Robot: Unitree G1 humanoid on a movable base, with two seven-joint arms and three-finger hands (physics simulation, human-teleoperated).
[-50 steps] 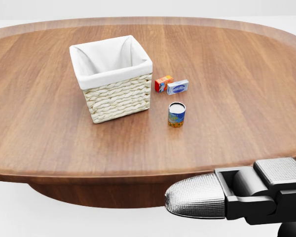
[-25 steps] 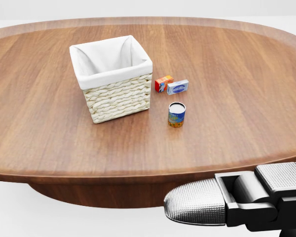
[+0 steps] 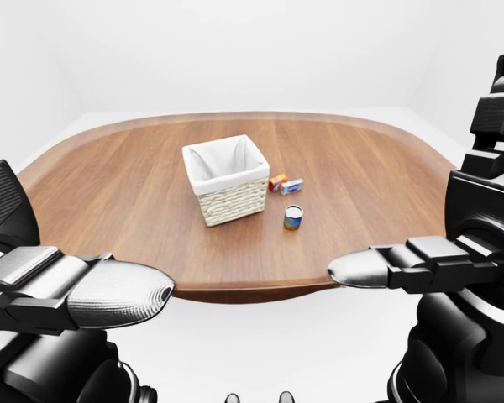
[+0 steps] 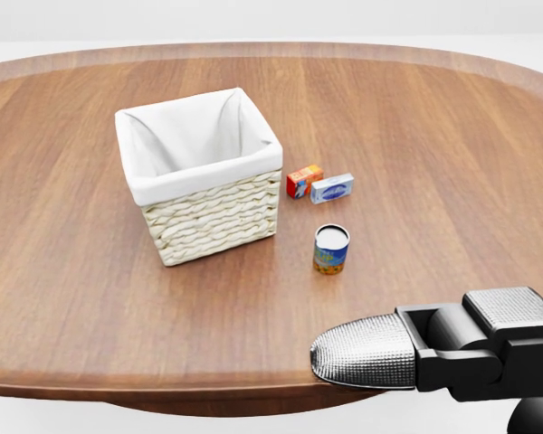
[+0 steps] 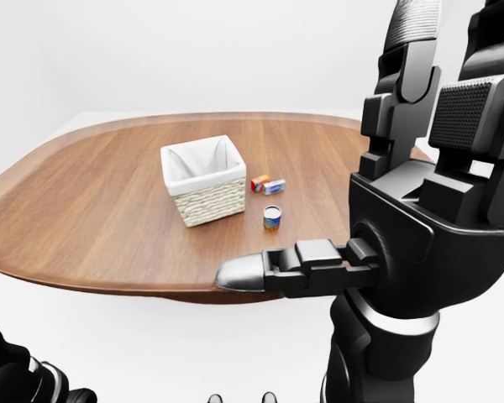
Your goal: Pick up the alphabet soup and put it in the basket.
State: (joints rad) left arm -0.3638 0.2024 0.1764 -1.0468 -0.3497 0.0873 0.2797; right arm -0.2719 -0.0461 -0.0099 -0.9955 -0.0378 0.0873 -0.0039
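Note:
The alphabet soup can (image 4: 331,250) stands upright on the wooden table (image 4: 452,136), a little right of and below the basket in the head view. The basket (image 4: 215,224) is woven, with a white cloth liner, and I see nothing inside it. My right hand (image 5: 378,193) is open, fingers spread upward and thumb (image 4: 366,353) pointing left. It hovers at the table's near edge, well short of the can. My left hand (image 3: 59,252) is open at the bottom left of the left-eye view, off the table.
A small orange-red box (image 4: 303,181) and a blue-and-white box (image 4: 332,188) lie side by side just above the can, right of the basket. The table's near edge (image 4: 163,393) runs along the bottom of the head view.
The whole head view has shifted: the table, basket and can now sit lower and look larger, so the camera has moved closer. My right hand keeps about the same place in the view.

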